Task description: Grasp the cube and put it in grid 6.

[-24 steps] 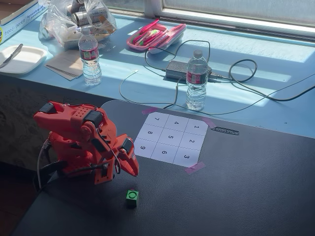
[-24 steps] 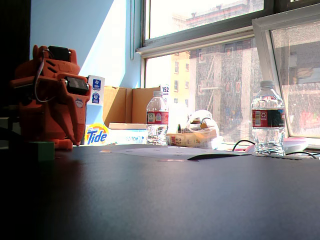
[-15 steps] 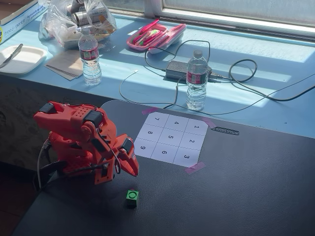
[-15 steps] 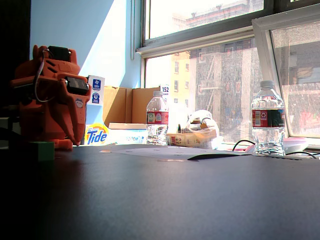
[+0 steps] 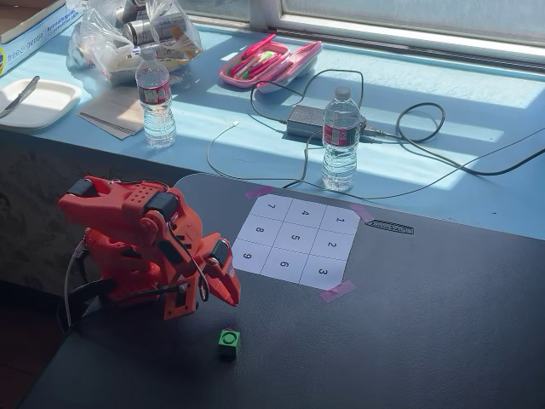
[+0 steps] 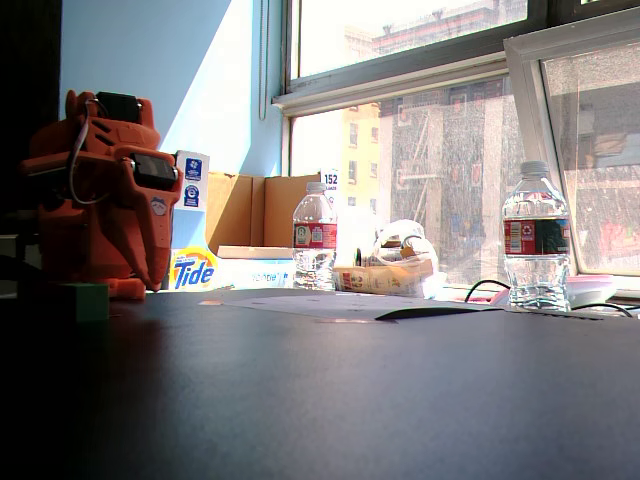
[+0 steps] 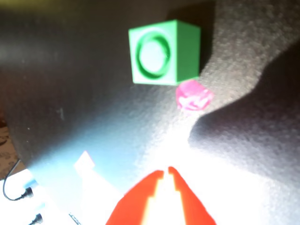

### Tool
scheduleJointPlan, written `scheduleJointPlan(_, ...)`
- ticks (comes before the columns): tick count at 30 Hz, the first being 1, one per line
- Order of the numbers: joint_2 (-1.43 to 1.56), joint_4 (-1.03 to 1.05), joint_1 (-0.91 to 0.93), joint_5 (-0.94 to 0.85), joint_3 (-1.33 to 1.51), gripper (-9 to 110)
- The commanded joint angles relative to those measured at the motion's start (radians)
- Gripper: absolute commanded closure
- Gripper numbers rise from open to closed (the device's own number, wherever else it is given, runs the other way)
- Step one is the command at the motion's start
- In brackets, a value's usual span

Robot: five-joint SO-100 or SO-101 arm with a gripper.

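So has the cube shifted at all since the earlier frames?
No. In a fixed view the cube sits at the same spot below the numbered sheet, apart from the jaws.

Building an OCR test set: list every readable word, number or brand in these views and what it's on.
"7 4 1 / 8 5 2 / 9 6 3": the cells of the numbered sheet.
"Tide": the detergent box.
"152": a flap of the detergent box.
Too small or blurred to read: water bottle labels, black tag, blue box.
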Motion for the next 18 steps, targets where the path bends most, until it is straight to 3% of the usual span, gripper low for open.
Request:
scheduleJointPlan(1,0.008,-0.003,-0.005,-0.011,0.009,101)
scheduleJointPlan(18,0.008,-0.012,0.012,-0.009,0.009,101)
